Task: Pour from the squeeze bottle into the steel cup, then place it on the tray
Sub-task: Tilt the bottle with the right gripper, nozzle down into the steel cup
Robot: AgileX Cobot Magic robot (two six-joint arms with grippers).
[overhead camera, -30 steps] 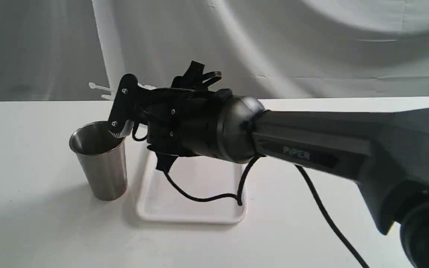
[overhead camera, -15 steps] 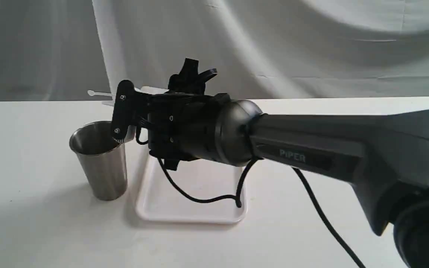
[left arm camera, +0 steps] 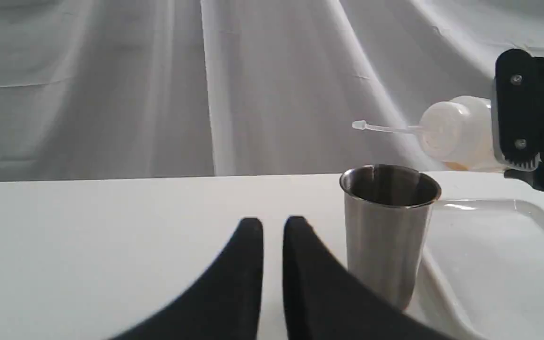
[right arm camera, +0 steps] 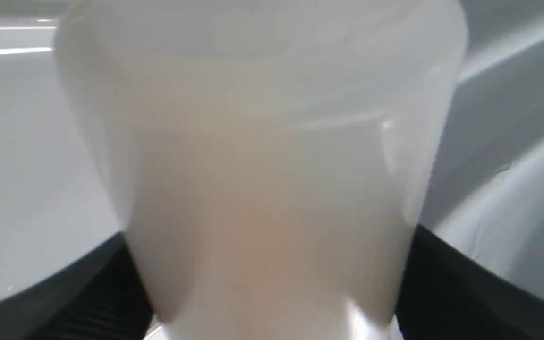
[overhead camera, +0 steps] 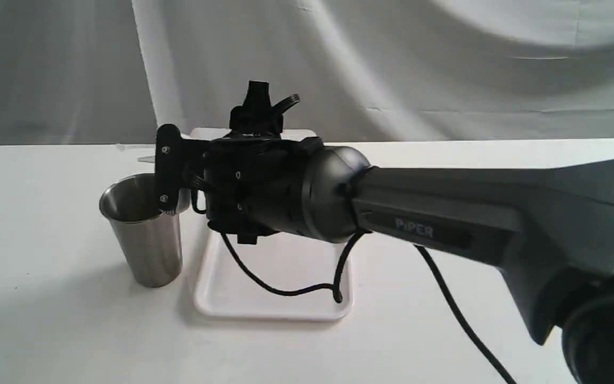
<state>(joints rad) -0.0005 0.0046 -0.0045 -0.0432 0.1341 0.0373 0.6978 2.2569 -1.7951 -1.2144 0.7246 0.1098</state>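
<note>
Right gripper (overhead camera: 168, 165), reaching across from the right of the exterior view, with its jaws spread wide around the body of the squeeze bottle (left arm camera: 461, 132) and clamped on it. The right wrist view shows the whitish bottle filling the gap between the two black fingers (right arm camera: 465, 293). The bottle lies roughly level, its body projecting from the jaws and its thin nozzle pointing away from the gripper, higher than the mouth of the steel cup (overhead camera: 144, 234). Amber liquid sits along the bottle's lower side. The cup stands upright on the white table (overhead camera: 46, 320), just beside the tray (overhead camera: 221, 298); contact between them cannot be judged. Left gripper (left arm camera: 273, 226), well above the table near the cup, has its jaws drawn almost together and empty.
</note>
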